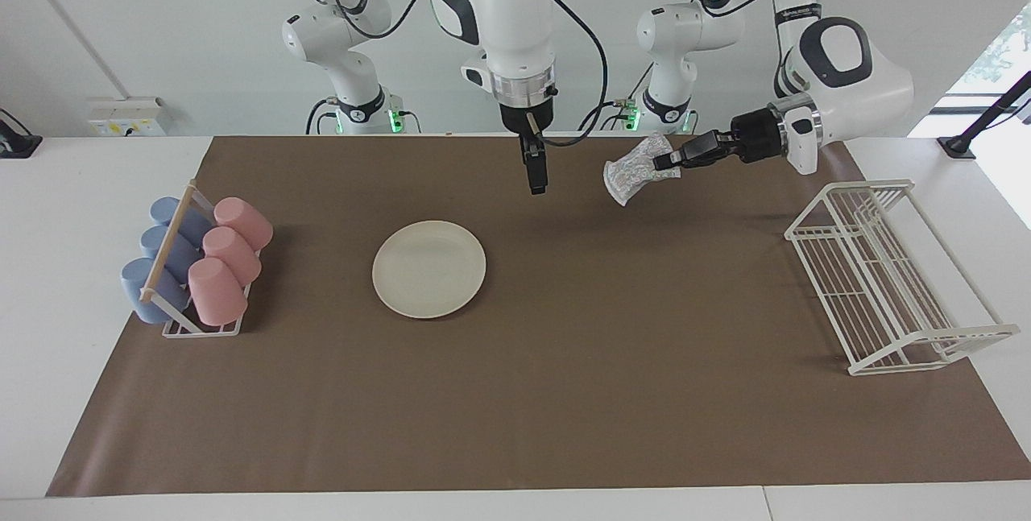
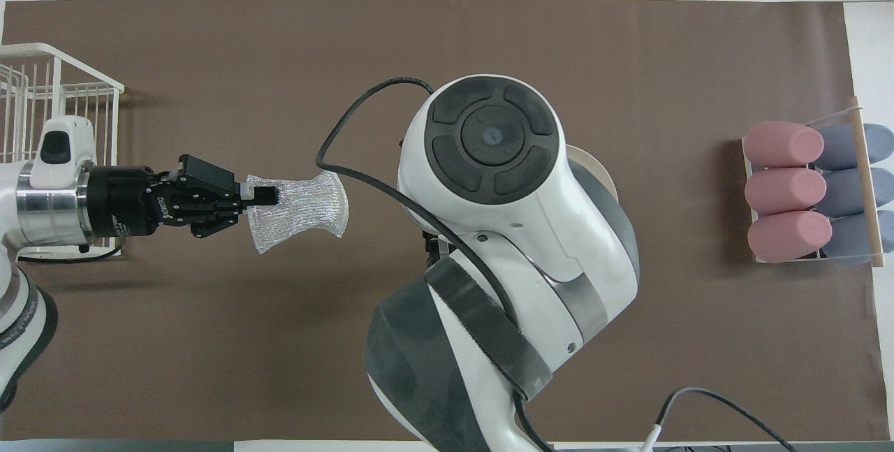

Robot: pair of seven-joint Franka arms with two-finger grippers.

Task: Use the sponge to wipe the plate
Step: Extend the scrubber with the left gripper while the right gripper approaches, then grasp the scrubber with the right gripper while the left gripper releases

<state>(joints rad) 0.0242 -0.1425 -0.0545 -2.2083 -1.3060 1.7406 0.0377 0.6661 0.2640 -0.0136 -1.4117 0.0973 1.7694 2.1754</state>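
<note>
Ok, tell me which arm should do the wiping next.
Right. The left gripper is shut on the sponge, up over the mat. The plate is bare. The right gripper hangs over the mat near the plate with nothing in it.

A brown mat [image 1: 564, 392] covers most of the white surface [image 1: 80, 303]. At the right arm's end stands a small white wire holder [image 1: 201, 326] with a wooden rail [image 1: 167, 244] across its top. It carries six cups lying on their sides in two rows: three pink cups [image 1: 229, 259] and three blue cups [image 1: 181, 256], the two rows on either side of the rail. At the left arm's end stands a white wire rack [image 1: 886, 279], partly on the mat and partly on the bare surface. On the wall above the right arm's end sits a white socket box [image 1: 129, 116].
</note>
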